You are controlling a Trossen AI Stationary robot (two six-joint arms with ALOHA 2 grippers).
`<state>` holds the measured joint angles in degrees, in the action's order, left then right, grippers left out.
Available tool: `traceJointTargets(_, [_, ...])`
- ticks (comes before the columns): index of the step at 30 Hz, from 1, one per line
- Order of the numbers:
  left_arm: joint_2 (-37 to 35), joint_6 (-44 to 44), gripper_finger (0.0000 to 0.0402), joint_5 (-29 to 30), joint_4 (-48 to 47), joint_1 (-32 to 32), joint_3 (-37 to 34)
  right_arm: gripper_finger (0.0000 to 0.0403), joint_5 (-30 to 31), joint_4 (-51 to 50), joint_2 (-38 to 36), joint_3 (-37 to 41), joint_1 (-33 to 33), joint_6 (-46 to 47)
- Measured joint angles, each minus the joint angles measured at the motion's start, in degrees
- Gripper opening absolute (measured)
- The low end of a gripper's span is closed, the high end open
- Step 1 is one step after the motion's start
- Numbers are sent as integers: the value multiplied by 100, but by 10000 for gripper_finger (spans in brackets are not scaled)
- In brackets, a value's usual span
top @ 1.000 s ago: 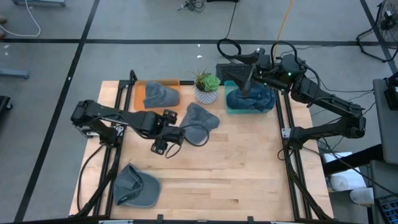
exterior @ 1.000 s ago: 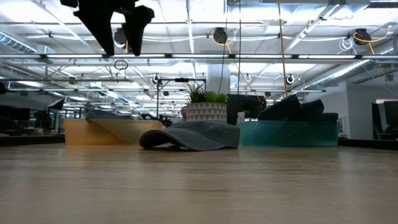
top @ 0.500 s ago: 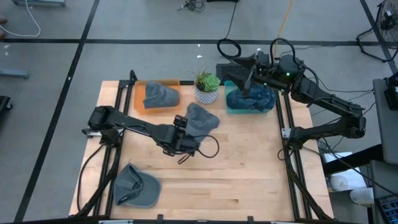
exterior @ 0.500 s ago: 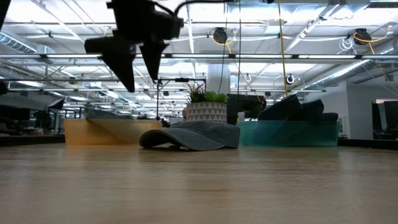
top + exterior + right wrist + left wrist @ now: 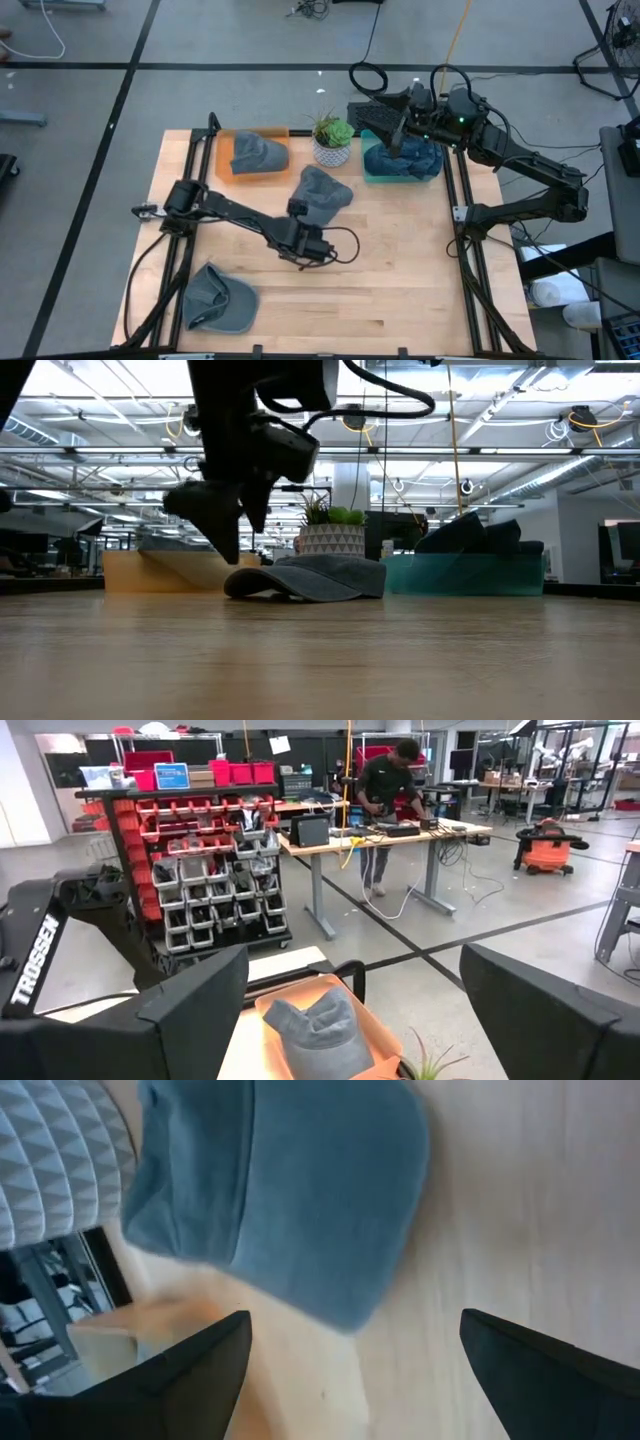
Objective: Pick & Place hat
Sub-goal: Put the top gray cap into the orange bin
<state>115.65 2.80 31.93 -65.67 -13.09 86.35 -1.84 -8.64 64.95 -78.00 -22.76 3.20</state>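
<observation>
- Two dark fingers of the left gripper [image 5: 318, 249] stand spread wide with nothing between them; in the left wrist view they frame bare wood, and the loose grey cap [image 5: 285, 1190] lies just beyond the fingertips.
- We judge the step in hand to be the approach to that cap [image 5: 322, 192], which lies flat in the middle of the wooden table [image 5: 400, 280], near the potted plant [image 5: 333, 141] and apart from both bins.
- To do it well, we want the jaws kept wide, lowered until one finger can slide under the cap's near edge, then pinched on the fabric; soft cloth will likely fold, so a deep bite on the crown or brim seems safer than a nip at the edge.
- In the low view the left gripper [image 5: 225, 520] hangs just above the tabletop, beside the cap [image 5: 310, 577], not touching it.
- The right gripper [image 5: 398, 125] waits over the teal bin [image 5: 372, 172], fingers parted and empty; a dark blue hat [image 5: 405, 158] sits in that bin.
- Another cap rests in the orange bin [image 5: 226, 155], and a fourth cap [image 5: 220, 300] lies at the table's near left corner.
- A person stands at a desk far behind.
</observation>
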Motion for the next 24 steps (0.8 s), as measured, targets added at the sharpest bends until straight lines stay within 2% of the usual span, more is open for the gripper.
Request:
traceJointTargets(6, [332,313,367,747,384,-53,0,354,-12,20,-2,0,0,0])
traceJointTargets(11, [667,643,367,1275,424,-1,0,354,-492,24,-2,0,-2,58])
traceJointTargets(15, [828,677,360,1420,445,-5,0,354,-748,31,-2,0,0,61])
traceJointTargets(19, [868,674,308,1420,446,-54,0,354,-744,69,-12,0,-1,59])
traceJointTargets(24, [868,677,196,1292,462,-54,0,354,-744,68,-17,0,0,30])
